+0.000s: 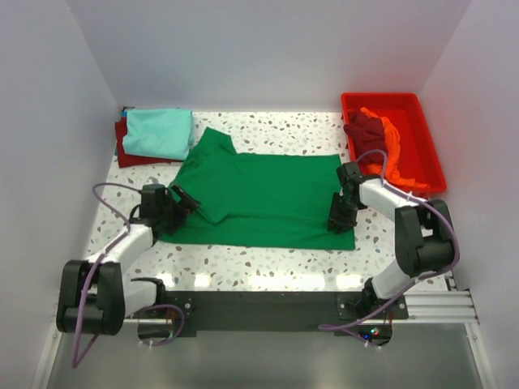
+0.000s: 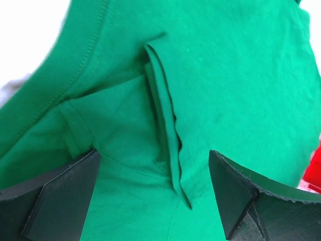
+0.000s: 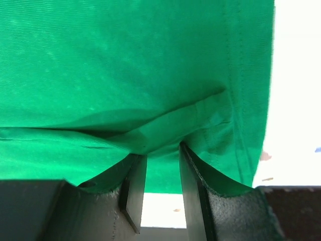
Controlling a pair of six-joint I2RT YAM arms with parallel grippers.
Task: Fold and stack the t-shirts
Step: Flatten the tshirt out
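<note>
Lying flat mid-table, the green shirt awaits folding. At its 3 o'clock edge the right gripper narrowly brackets a raised ridge; whether it truly pinches, I cannot tell. At 9 o'clock the left gripper gapes over the sleeve, probably for a paired lift.

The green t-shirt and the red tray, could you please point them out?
green t-shirt [image 1: 268,194]: top view, middle of its body.
red tray [image 1: 408,115]: top view, its bare floor.
</note>
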